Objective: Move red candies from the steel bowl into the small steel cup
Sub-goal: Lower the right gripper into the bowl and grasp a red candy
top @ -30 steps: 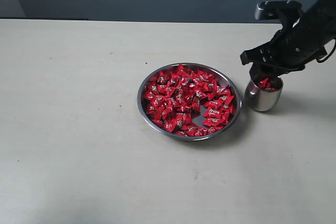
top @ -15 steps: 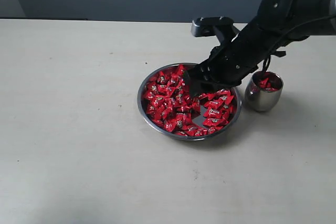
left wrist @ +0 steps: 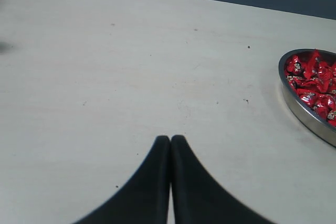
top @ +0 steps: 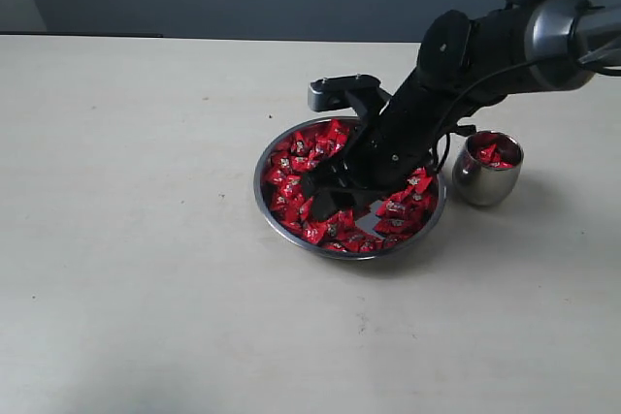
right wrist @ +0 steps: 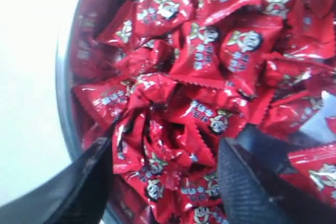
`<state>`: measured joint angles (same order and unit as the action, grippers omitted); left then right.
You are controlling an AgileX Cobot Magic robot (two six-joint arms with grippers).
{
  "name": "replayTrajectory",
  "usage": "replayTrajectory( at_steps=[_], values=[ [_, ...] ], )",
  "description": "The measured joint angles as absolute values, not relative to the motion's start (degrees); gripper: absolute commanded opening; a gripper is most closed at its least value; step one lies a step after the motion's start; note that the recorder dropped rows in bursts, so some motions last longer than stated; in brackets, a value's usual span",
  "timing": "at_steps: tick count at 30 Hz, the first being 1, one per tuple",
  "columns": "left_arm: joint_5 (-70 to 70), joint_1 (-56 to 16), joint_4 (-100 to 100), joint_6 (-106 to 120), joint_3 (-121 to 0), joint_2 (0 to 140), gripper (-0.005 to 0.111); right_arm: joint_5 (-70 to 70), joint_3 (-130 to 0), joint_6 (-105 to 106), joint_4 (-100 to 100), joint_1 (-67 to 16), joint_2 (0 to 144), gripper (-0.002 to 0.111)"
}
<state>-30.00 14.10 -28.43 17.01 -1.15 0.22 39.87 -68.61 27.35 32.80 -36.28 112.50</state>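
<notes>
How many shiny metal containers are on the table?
2. The steel bowl sits mid-table, full of red candies, with the right hand open inside it. The small steel cup stands just right of it in the exterior view, candies inside.

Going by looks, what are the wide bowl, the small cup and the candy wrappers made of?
Steel bowl: looks like polished metal, probably stainless steel; thin bright rim, reflective wall.
Small steel cup: same shiny metal look, reflections on its rounded body.
Red candies: glossy printed film, plastic or foil; crinkled, serrated crimped ends.
</notes>
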Motion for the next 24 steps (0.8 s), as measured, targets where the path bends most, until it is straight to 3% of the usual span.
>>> replayTrajectory(
  at_steps=[3, 9, 24],
  values=[
    [-30.0, 14.1, -28.4, 17.0, -1.1, 0.2, 0.0, 40.0, -68.7, 27.8, 33.6, -37.0, 113.5, 0.045],
    [-30.0, 14.1, -28.4, 17.0, -1.1, 0.2, 0.0, 40.2, -68.7, 28.1, 33.8, -37.2, 115.4, 0.001],
    [-30.0, 14.1, -28.4, 17.0, -1.1, 0.2, 0.0, 41.6, -68.7, 26.6, 27.3, -37.2, 109.9, 0.0]
  ],
)
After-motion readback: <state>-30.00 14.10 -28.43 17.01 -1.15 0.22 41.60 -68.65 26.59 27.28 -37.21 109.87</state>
